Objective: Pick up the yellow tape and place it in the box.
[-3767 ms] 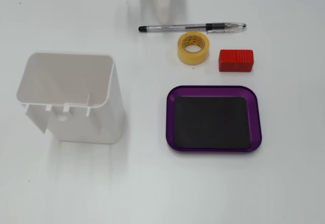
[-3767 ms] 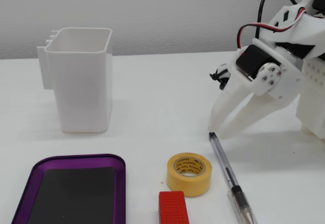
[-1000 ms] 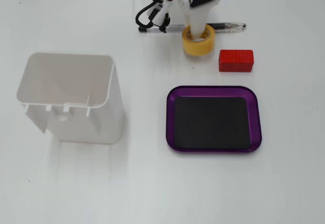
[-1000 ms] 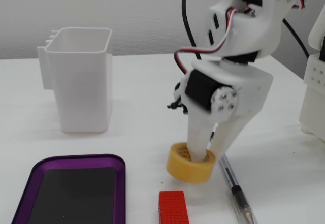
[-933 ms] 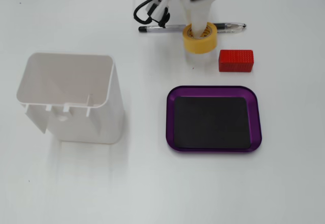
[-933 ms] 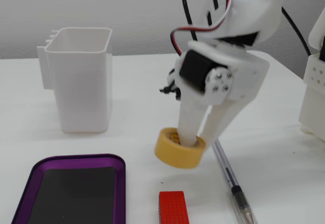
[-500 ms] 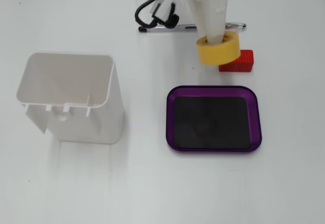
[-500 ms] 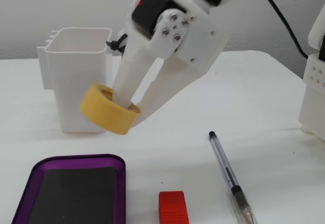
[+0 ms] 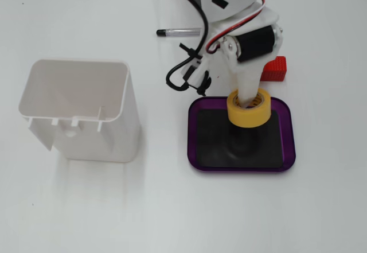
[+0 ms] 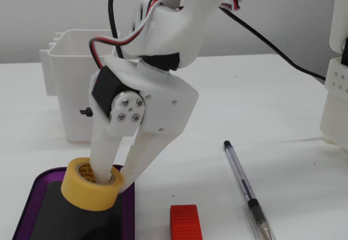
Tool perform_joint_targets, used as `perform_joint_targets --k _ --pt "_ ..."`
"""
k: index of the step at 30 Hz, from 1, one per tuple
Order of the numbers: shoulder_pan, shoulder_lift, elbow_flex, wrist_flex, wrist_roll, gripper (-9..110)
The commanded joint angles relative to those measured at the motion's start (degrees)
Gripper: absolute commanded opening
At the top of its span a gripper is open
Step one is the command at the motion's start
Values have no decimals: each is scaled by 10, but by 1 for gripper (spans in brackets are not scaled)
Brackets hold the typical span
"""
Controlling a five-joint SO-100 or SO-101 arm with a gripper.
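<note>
While the white two-finger gripper [image 10: 111, 179] pinches the small yellow tape roll [image 10: 90, 191] by its wall, it hangs just over the shallow purple tray [image 9: 289, 150]. Letting go is left.

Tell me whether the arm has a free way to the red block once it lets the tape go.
Probably yes. The red block lies bare on the table beside the box, nothing on it. The tool holds the yellow tape over that box.
</note>
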Motion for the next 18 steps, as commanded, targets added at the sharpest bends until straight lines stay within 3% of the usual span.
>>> perform_joint_targets --k 1,9,18 --pt "17 2 -25 -6 -3 2" --pt "28 4 -56 65 -2 10" --pt "23 61 -266 332 6 10"
